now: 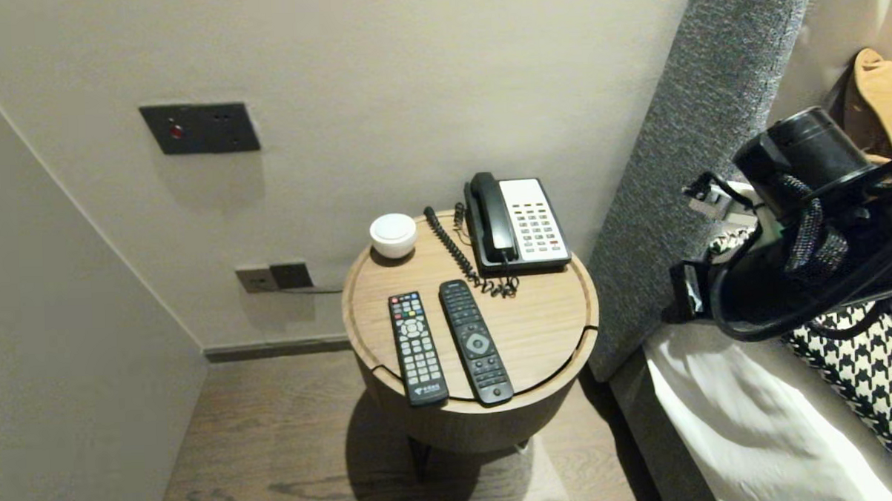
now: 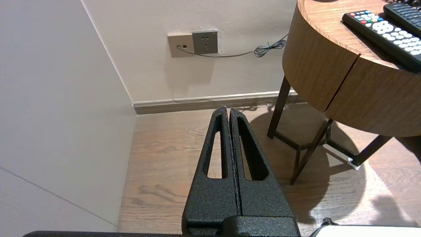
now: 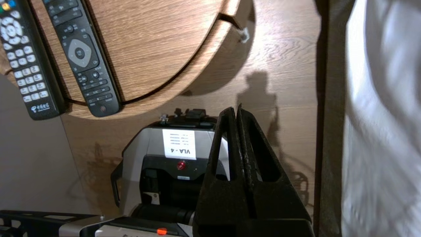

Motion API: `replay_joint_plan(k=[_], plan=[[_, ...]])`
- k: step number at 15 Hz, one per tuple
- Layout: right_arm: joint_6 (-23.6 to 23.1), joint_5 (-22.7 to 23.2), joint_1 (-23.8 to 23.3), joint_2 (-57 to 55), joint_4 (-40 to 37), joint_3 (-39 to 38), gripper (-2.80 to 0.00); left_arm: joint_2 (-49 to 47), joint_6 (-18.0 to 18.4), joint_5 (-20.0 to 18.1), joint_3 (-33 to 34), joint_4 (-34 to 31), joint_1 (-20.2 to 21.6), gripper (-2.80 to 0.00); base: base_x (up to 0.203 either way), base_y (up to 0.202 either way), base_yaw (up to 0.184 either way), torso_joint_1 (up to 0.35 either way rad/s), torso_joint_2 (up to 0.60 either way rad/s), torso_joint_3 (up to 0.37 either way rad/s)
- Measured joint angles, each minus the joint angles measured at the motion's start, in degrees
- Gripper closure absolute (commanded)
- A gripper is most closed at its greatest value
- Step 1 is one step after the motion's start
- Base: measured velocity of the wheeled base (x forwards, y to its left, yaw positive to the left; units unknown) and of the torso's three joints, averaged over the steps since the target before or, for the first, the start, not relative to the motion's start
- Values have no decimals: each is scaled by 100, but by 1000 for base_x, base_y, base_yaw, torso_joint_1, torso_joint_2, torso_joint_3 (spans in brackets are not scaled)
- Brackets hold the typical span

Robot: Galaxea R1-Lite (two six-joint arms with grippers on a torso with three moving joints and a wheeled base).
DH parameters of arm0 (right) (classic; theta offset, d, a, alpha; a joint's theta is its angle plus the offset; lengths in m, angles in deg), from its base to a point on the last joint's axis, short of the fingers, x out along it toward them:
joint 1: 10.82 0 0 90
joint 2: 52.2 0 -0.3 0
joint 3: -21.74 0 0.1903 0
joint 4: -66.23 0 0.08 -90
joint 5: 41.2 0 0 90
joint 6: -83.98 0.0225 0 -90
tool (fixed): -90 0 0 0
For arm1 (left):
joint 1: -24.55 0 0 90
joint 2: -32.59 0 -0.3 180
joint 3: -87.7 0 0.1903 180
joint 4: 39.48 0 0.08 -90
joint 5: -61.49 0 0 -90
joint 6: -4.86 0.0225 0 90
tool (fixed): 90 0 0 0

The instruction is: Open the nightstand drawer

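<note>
A round wooden side table (image 1: 585, 305) carries two remotes side by side: one with coloured buttons (image 1: 417, 348) and a plain black one (image 1: 476, 341). Behind them are a corded desk phone (image 1: 515, 224) and a small white round device (image 1: 393, 234). My right arm (image 1: 808, 223) is raised over the bed, to the right of the table. My right gripper (image 3: 236, 110) is shut and empty, above the floor strip between table and bed, with the black remote (image 3: 82, 56) off to one side. My left gripper (image 2: 227, 110) is shut and empty, low over the floor beside the table (image 2: 329, 75).
A grey upholstered headboard (image 1: 688, 160) and the white bed (image 1: 733, 411) with a houndstooth cushion (image 1: 880, 369) stand right of the table. Wall sockets (image 1: 275, 277) with a plugged cable sit low behind it. My own base (image 3: 164, 164) lies under the right gripper.
</note>
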Motion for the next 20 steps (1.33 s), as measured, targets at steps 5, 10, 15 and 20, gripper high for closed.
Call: replay_joint_plan(k=[5, 10, 15, 20], plan=[[2, 73, 370, -574, 49, 94, 0, 0, 2, 0, 0, 0, 0, 0, 0, 0, 0, 0, 0, 0], [0, 85, 608, -1119, 467, 240, 0, 0, 5, -2, 0, 0, 0, 0, 0, 0, 0, 0, 0, 0], [4, 99, 774, -1505, 700, 234, 0, 0, 2, -1, 0, 0, 0, 0, 0, 0, 0, 0, 0, 0], [35, 119, 948, -1571, 711, 52, 0, 0, 2, 0, 0, 0, 0, 0, 0, 0, 0, 0, 0, 0]])
